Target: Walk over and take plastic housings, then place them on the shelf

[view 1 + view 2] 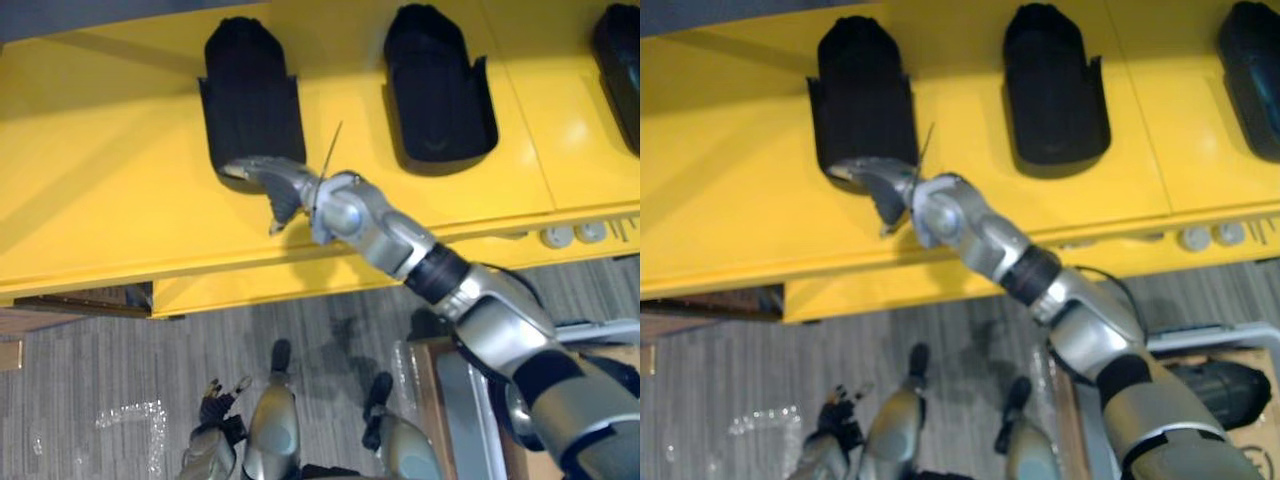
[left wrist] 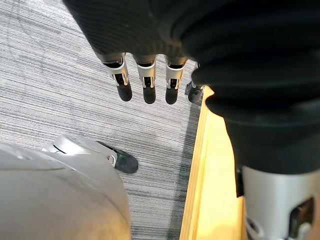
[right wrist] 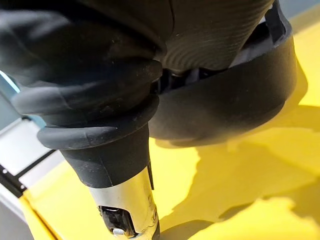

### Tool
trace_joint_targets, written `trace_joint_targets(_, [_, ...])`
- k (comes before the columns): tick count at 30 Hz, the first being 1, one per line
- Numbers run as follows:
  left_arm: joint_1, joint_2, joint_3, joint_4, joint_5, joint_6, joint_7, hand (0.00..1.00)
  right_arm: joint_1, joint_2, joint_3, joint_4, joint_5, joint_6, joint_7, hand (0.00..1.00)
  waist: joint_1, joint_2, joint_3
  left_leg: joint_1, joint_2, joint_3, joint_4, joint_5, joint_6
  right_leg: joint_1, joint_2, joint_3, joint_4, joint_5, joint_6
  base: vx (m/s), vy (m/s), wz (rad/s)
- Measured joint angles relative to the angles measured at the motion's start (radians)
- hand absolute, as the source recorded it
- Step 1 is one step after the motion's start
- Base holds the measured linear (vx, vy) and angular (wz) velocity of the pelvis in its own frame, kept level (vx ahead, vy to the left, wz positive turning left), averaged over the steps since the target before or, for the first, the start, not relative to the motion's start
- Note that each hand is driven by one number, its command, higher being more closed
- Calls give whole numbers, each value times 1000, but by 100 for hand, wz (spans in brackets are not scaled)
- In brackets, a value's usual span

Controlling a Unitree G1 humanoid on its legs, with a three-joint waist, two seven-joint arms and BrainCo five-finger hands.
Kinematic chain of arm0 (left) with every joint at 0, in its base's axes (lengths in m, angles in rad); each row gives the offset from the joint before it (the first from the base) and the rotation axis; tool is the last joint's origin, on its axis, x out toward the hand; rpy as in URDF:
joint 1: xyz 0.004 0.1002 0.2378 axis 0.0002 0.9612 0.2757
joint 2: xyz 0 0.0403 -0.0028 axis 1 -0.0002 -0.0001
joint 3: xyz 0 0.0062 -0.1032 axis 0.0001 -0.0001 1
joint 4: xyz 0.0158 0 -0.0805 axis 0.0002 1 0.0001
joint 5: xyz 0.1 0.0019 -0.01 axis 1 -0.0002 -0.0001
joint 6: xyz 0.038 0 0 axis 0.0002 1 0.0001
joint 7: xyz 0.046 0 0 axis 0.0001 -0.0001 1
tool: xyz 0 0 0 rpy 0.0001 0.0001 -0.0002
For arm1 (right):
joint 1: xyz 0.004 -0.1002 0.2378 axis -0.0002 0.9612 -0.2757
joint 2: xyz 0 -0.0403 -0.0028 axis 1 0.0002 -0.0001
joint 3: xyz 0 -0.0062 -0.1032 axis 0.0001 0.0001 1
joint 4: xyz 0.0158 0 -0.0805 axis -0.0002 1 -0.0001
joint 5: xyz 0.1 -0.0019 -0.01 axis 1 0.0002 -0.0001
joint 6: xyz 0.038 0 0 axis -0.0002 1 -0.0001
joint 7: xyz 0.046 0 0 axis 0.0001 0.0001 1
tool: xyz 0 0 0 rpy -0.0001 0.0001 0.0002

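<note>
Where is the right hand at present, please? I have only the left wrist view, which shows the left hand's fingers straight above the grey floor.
Observer: The right hand is at the near end of the leftmost black housing, which lies on the yellow shelf.
Operator: Thank you. Are there other housings on it?
Observer: Yes, a second housing lies to the right of the first, apart from it.
Operator: Is that all of them?
Observer: No, a third housing shows at the right edge of the eye views, cut off by the frame.
</note>
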State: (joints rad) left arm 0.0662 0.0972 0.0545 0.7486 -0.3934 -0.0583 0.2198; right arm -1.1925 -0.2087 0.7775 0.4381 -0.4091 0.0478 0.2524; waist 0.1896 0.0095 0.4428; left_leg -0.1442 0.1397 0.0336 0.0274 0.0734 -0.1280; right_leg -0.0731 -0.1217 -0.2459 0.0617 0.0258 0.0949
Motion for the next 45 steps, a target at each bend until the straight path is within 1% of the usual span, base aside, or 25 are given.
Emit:
trace_joint_targets(4, [0,0,-2,0,0,-5,3,0,2,3,12,-1,-19,2,-48,0,-5,0,0,1,0,0,0,0,0,1,0,0,0,0,0,0,0,0])
trace_joint_targets(5, [0,0,-4,0,0,-7,4,0,11,10,13,-1,-55,5,-104,0,-6,0,0,1,0,0,1,0,0,2,0,0,-1,0,0,0,0,0])
trace_joint_targets(7, [0,3,-12,1,0,-12,5,0,22,15,10,1,-91,6,-172,0,-7,0,0,1,0,0,1,0,0,2,0,0,-1,1,1,0,0,0])
trace_joint_targets(9, [0,4,-18,2,-1,-27,6,0,24,18,-9,2,-98,2,-244,0,-7,0,0,1,0,0,1,0,0,3,0,1,-3,2,2,0,0,0])
trace_joint_targets(13, [-1,-1,-22,15,-1,-37,6,0,23,22,-122,2,-139,-51,-391,0,-7,1,-23,1,0,1,0,0,0,9,2,1,-17,11,3,0,0,0])
trace_joint_targets(14, [-1,-1,-22,15,-1,-37,6,0,23,22,-122,2,-140,-52,-391,0,-7,1,-24,1,0,1,0,0,0,9,2,1,-17,11,3,0,0,0])
trace_joint_targets(15, [1,-7,-22,19,-1,-39,6,0,16,14,-146,2,-168,-74,-458,0,-8,2,-42,3,-1,1,0,0,0,15,3,1,-25,14,3,0,0,0])
trace_joint_targets(19, [4,-25,-27,20,0,-52,6,0,-26,0,-209,-5,-181,-105,-579,0,-11,3,-62,23,1,3,-2,-2,-1,44,8,1,-52,28,2,-18,0,-2])
trace_joint_targets(22, [16,-30,-28,24,9,-52,5,0,-37,-6,-233,-62,-181,-117,-603,0,-12,1,-94,45,6,7,-18,-1,-4,58,13,2,-64,30,1,-22,-8,-4])
trace_joint_targets(24, [19,-27,-26,39,20,-54,5,0,-35,-11,-234,-108,-169,-108,-592,0,-14,-5,-116,67,11,13,-30,-1,-7,76,18,4,-77,30,1,14,-25,-10])
trace_joint_targets(26, [30,-28,-22,62,47,-56,9,0,-20,-32,-237,-192,-69,-107,-557,0,-21,-22,-162,81,17,31,-53,2,-12,75,26,18,-88,33,-2,46,-27,-18])
trace_joint_targets(27, [34,-28,-17,62,53,-57,14,0,-13,-37,-241,-215,-40,-107,-553,0,-26,-29,-168,89,18,36,-59,3,-13,77,28,25,-90,35,-2,53,-19,-21])
trace_joint_targets(29, [43,-27,7,71,61,-59,17,0,33,-52,-274,-293,37,-87,-535,0,-45,-53,-186,120,23,60,-75,4,-14,89,31,43,-93,35,-2,46,-11,-29])
trace_joint_targets(32, [41,-19,20,106,89,-61,37,0,167,-114,-389,-408,230,-38,-510,0,-84,-92,-230,156,24,103,-96,3,-15,92,33,85,-94,35,-1,40,1,-35])
trace_joint_targets(33, [41,-17,23,110,89,-62,39,0,196,-123,-412,-424,265,-25,-512,0,-91,-97,-235,168,24,117,-103,3,-15,93,33,94,-93,35,0,23,14,-49])
trace_joint_targets(34, [34,-16,35,123,89,-65,41,0,279,-146,-474,-467,329,13,-521,0,-104,-103,-251,186,25,144,-107,-2,-18,92,34,121,-92,37,2,11,11,-47])
trace_joint_targets(35, [32,-18,43,130,88,-65,41,0,320,-154,-505,-487,347,28,-529,0,-115,-104,-257,191,25,152,-107,-4,-17,92,33,130,-92,38,4,11,17,-48])
trace_joint_targets(36, [28,-18,53,139,88,-66,41,0,391,-158,-563,-527,371,49,-550,0,-126,-107,-265,200,25,171,-107,-7,-17,91,34,143,-91,39,4,12,18,-42])
trace_joint_targets(37, [20,-17,56,139,88,-71,41,0,532,-157,-675,-595,393,64,-599,0,-142,-106,-273,218,26,196,-107,-13,-18,91,36,168,-91,41,5,5,20,-46])
trace_joint_targets(38, [20,-18,58,140,88,-73,41,0,596,-157,-723,-619,396,65,-617,0,-150,-105,-281,222,26,203,-107,-17,-20,90,36,177,-91,42,6,11,20,-48])
trace_joint_targets(40, [22,-21,60,157,89,-85,38,0,853,-146,-904,-664,418,51,-678,0,-186,-94,-310,236,26,252,-107,-29,-20,74,39,224,-90,46,8,24,28,-56])
trace_joint_targets(41, [24,-26,60,162,94,-89,36,0,926,-140,-950,-664,429,25,-692,0,-201,-88,-316,239,26,265,-107,-32,-21,70,40,235,-90,48,9,30,27,-63])
trace_joint_targets(43, [40,-30,57,167,123,-114,24,0,1100,-104,-1051,-666,457,-48,-717,0,-240,-69,-325,259,27,308,-107,-43,-23,60,45,277,-90,48,10,24,23,-64])
trace_joint_targets(44, [52,-31,46,166,138,-126,9,0,1196,-73,-1101,-666,457,-91,-722,0,-269,-57,-331,272,28,340,-107,-51,-25,53,51,307,-90,48,10,43,22,-82])
trace_joint_targets(45, [59,-32,33,163,144,-155,-10,0,1273,-43,-1142,-666,478,-135,-721,0,-294,-47,-333,288,30,368,-107,-57,-29,51,57,333,-91,49,11,43,13,-79])
